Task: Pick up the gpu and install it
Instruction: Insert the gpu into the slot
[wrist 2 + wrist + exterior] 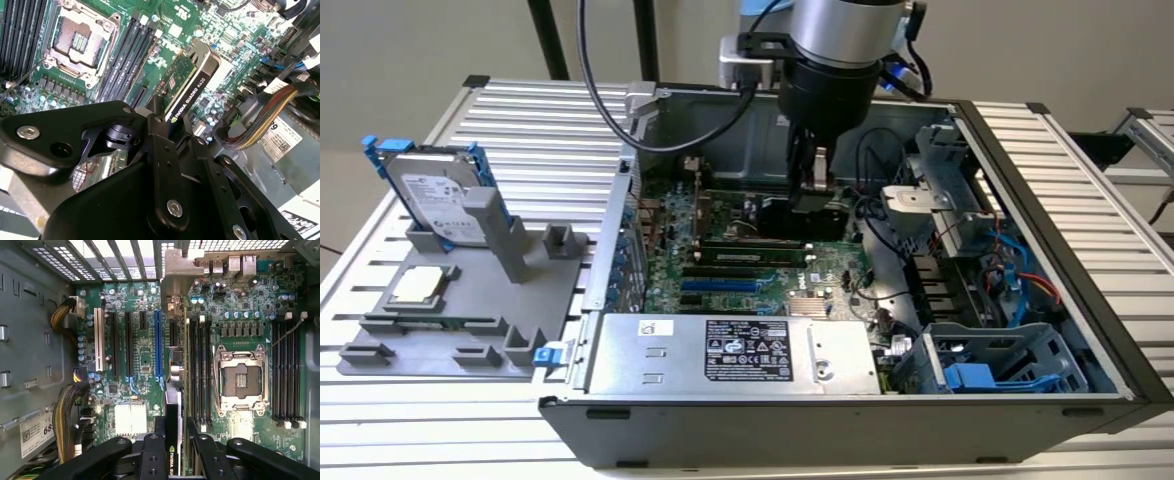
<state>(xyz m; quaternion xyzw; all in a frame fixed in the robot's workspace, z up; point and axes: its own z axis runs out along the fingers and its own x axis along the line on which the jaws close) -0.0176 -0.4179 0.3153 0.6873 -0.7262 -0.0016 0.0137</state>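
One open computer case lies on a ribbed metal table, in front of a plain light wall. On the exterior view's left, a grey holder carries a hard drive and a square chip. The gripper hangs inside the case, over the motherboard, its fingers closed narrow on the gpu. This card stands on edge above the board, its long axis parallel to the slots, one end toward the slotted case wall.
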